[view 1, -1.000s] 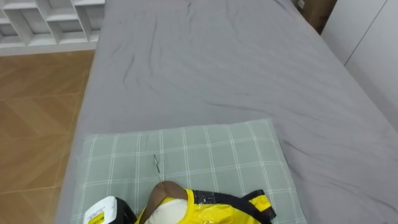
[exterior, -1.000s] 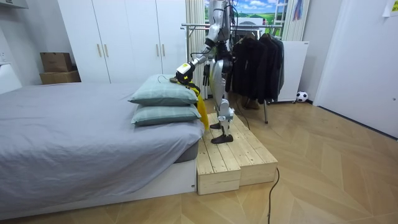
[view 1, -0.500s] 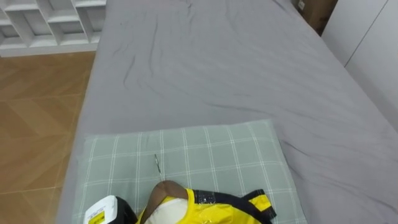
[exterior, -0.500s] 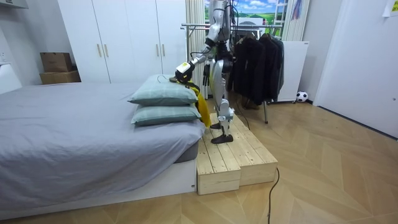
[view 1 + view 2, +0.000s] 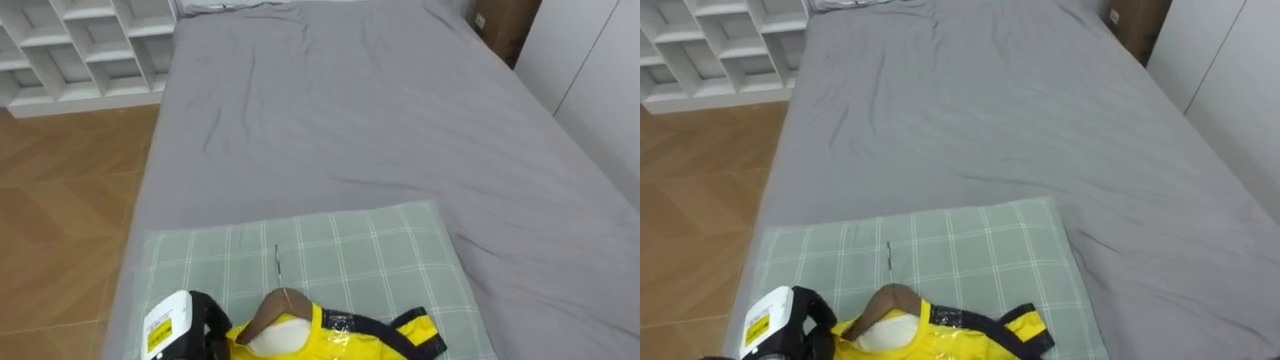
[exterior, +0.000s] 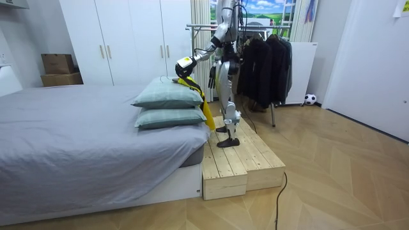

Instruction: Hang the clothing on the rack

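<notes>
standing on the wooden platform [image 6: 239, 156] at the foot of the bed [image 5: 380, 120], the robot reaches its left hand [image 5: 178, 328] to the wooden hanger [image 5: 268, 310] bearing a yellow garment [image 5: 330, 340] over the checked pillow [image 5: 370, 250]; its fingers' grip cannot be told.
</notes>
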`<state>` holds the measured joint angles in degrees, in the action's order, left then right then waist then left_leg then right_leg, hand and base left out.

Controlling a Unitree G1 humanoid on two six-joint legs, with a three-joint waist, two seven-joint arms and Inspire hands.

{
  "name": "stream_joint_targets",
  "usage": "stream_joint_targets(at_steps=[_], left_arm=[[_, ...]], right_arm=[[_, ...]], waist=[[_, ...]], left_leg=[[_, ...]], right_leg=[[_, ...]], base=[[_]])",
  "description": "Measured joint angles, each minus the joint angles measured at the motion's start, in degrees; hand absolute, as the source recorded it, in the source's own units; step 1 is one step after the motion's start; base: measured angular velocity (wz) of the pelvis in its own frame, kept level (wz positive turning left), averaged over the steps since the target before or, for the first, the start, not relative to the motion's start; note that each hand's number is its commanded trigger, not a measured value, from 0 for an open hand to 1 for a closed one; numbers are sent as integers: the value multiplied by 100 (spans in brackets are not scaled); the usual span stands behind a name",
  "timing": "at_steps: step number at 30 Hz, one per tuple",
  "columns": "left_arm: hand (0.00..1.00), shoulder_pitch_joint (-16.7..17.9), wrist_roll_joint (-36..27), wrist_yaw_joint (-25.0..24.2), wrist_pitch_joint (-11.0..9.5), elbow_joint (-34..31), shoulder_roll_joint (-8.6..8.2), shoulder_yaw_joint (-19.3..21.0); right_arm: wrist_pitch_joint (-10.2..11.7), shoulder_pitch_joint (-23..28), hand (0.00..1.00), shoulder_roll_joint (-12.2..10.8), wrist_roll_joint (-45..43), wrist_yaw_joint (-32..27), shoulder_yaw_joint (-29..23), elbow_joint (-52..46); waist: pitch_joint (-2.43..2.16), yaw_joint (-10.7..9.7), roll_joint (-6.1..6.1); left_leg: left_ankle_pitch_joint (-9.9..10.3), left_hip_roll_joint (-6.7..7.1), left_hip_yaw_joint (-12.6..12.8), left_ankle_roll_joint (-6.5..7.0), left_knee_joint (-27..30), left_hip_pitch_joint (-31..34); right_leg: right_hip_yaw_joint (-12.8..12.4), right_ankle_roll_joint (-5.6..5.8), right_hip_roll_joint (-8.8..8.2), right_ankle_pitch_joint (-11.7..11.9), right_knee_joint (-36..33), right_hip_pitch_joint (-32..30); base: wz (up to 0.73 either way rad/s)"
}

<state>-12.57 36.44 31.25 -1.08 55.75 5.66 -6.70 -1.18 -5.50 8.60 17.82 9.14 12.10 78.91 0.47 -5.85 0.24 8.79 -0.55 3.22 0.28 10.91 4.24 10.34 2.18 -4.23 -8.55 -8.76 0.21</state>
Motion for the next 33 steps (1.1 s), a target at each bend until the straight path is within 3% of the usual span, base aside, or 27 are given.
stream_joint_targets(at_steps=[3,9,22,33], left_arm=[[100,28,-205,-4,-22,-293,0,13],[100,439,-715,-11,-108,-1353,2,265],[100,677,-938,-47,-188,-2493,-18,264],[100,809,-935,-48,-189,-2618,21,265]], right_arm=[[2,70,0,17,25,2,-62,-63],[50,338,0,8,263,-22,-373,-156],[133,488,0,-4,232,-23,-479,-223],[190,772,0,-29,240,-40,-905,-339]], waist=[[-2,15,8],[-6,14,21],[-12,2,4],[-31,4,2]], left_leg=[[0,1,1,-1,6,-3],[1,1,9,-1,-15,-222],[6,-9,44,-9,46,-494],[71,-9,73,-25,16,-776]], right_leg=[[-9,-1,4,0,15,18],[-12,1,4,-1,24,224],[-84,-27,20,-39,48,486],[-103,-27,24,-44,127,777]], base=[[0],[0],[-1],[0]])
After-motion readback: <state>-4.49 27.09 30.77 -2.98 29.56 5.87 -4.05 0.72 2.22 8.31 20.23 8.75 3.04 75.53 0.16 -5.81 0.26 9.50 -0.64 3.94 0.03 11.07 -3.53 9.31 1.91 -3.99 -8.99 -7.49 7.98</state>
